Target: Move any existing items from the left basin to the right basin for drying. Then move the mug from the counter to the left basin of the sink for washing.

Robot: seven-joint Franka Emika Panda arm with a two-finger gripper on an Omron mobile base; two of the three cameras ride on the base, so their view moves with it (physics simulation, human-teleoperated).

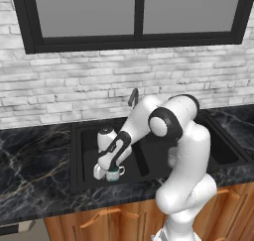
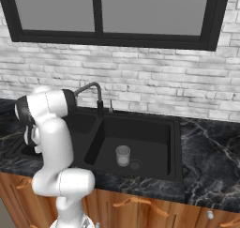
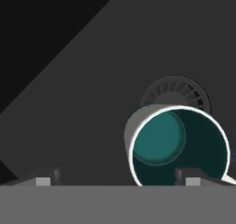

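**Op:** I have the mug (image 1: 115,173) upright on the floor of the left basin (image 1: 87,150), near its front wall. The gripper (image 1: 112,169) hangs right over it with its fingers spread, and in the hand view one tip (image 3: 192,178) sits over the teal inside, the other well off to the side. I judge nothing is pinched.

**Obs:** Risk from here?

**Op:** Mainly my exit. If I lift at a slant, that inner fingertip could catch the rim and tip the mug onto the drain (image 3: 176,93) just beside it. A straight rise along the mug's axis should avoid that.

**Obs:** What else is around, left to right?

**Op:** Black marble counter (image 1: 34,160), then the left basin, then the faucet (image 2: 92,96) at the divider, behind the forearm; I'd watch the elbow there when retracting. Past it, the translucent cup (image 2: 123,155) stands upright in the right basin (image 2: 154,133), well apart from the arm. Both placements look done.
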